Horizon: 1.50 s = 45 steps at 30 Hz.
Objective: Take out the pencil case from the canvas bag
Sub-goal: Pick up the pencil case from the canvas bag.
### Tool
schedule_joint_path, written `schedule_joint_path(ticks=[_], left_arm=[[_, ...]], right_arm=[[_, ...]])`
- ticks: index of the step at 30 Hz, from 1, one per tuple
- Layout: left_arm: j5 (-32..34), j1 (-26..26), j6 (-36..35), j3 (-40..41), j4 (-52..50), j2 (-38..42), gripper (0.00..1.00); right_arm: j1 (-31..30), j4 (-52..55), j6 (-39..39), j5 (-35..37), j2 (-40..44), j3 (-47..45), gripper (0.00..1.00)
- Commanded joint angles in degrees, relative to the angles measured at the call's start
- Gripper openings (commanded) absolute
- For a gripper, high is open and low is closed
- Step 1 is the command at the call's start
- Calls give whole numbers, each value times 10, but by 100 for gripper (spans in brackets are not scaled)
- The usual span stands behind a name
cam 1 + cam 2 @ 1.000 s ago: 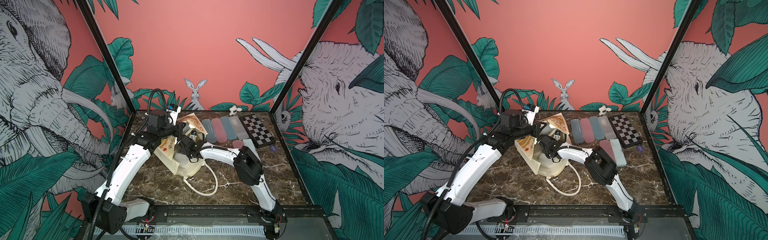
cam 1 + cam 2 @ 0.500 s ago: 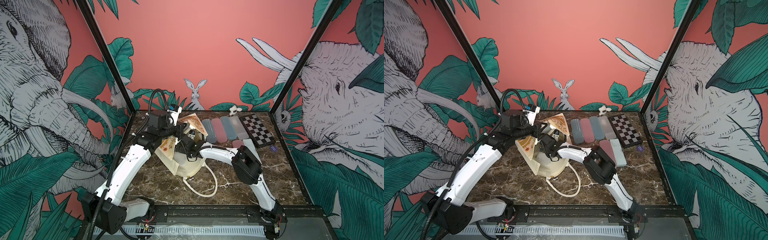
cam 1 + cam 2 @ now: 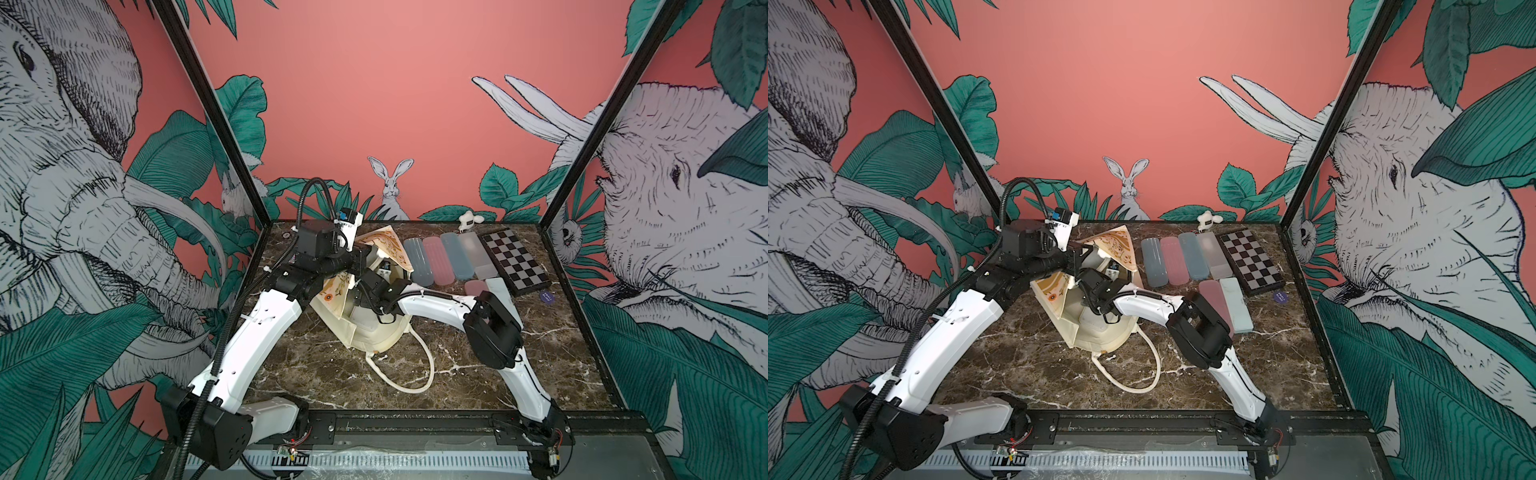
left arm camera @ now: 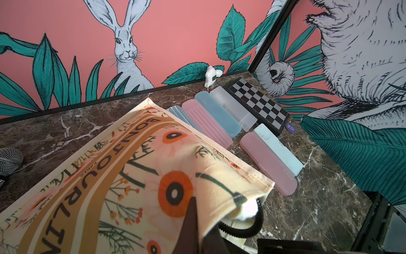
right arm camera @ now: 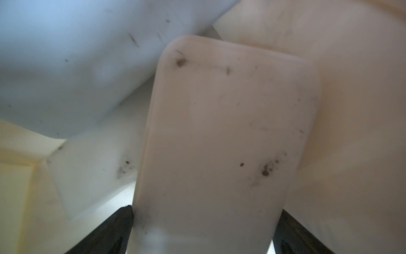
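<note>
The cream canvas bag [image 3: 374,332] stands slumped at mid-table, mouth facing up; both top views show it [image 3: 1100,332]. My left gripper [image 4: 198,217] is shut on the printed upper rim of the bag [image 4: 131,165] and holds the mouth up. My right gripper [image 5: 206,212] is deep inside the bag, open wide, one dark finger [image 5: 118,224] on each side of a pale pinkish pencil case [image 5: 230,121]. A bluish case [image 5: 66,66] and a white one [image 5: 92,176] lie beside it in the bag. In the top views the right fingers are hidden by the bag.
Several pencil cases lie in a row [image 3: 446,259] right of the bag, with a pink one [image 3: 478,286] and a pale one [image 3: 498,286] in front of them. A chessboard [image 3: 515,262], purple token [image 3: 547,296] and white keychain [image 3: 467,219] lie at back right. The bag's handle loop [image 3: 415,374] trails forward.
The right arm's elbow has edged slightly towards the bag. The left arm and the bag hold still.
</note>
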State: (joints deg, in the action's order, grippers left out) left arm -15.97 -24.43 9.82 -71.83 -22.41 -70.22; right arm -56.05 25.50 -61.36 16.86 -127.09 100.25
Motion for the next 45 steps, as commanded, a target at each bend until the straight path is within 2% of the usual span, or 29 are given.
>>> schedule_joint_path(ticks=[1, 9, 19, 28, 34, 39, 45], left_arm=[[13, -3, -9, -10, 42, 38, 0], [-13, -4, 6, -11, 55, 25, 0], [-19, -4, 5, -14, 55, 25, 0], [-22, -4, 6, -18, 55, 22, 0], [10, -4, -1, -19, 39, 34, 0], [34, -3, -5, -20, 29, 39, 0], [42, 1, 10, -21, 32, 31, 0]], right_arm=[[3, 47, 7, 37, 31, -26, 98], [3, -3, -23, -8, 36, -52, 98], [2, 133, 7, 21, -45, 46, 98], [1, 157, 36, 28, -59, 70, 98], [3, 50, 107, -24, -9, 9, 98], [17, -80, 172, -133, 43, -82, 98], [32, -157, 176, -160, 98, -174, 98]])
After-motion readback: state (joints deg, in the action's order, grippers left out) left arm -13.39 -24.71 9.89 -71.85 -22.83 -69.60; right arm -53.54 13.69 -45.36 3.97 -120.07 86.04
